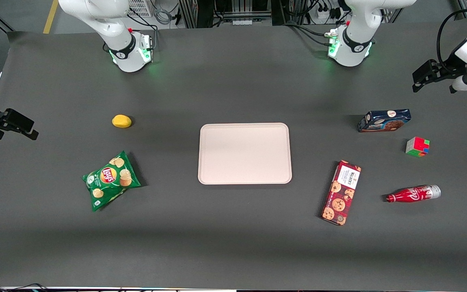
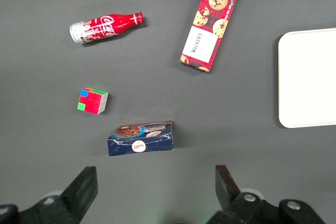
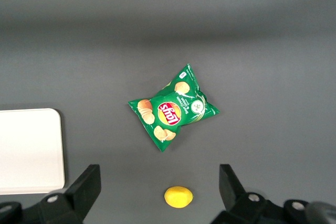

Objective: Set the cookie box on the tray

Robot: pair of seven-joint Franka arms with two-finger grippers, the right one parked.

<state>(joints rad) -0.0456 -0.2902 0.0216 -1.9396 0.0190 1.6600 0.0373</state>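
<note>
The cookie box (image 1: 384,120) (image 2: 140,138), a small navy carton with a brown cookie picture and a round white logo, lies on the dark table toward the working arm's end. The pale pink tray (image 1: 245,153) (image 2: 308,77) sits flat at the middle of the table with nothing on it. My gripper (image 1: 420,79) (image 2: 156,182) hangs high above the table, farther from the front camera than the cookie box and apart from it. Its fingers stand wide open with nothing between them.
A long red cookie box (image 1: 341,192), a colour cube (image 1: 417,146) and a lying red cola bottle (image 1: 414,194) surround the cookie box, all nearer the front camera. A green chips bag (image 1: 111,179) and a lemon (image 1: 121,121) lie toward the parked arm's end.
</note>
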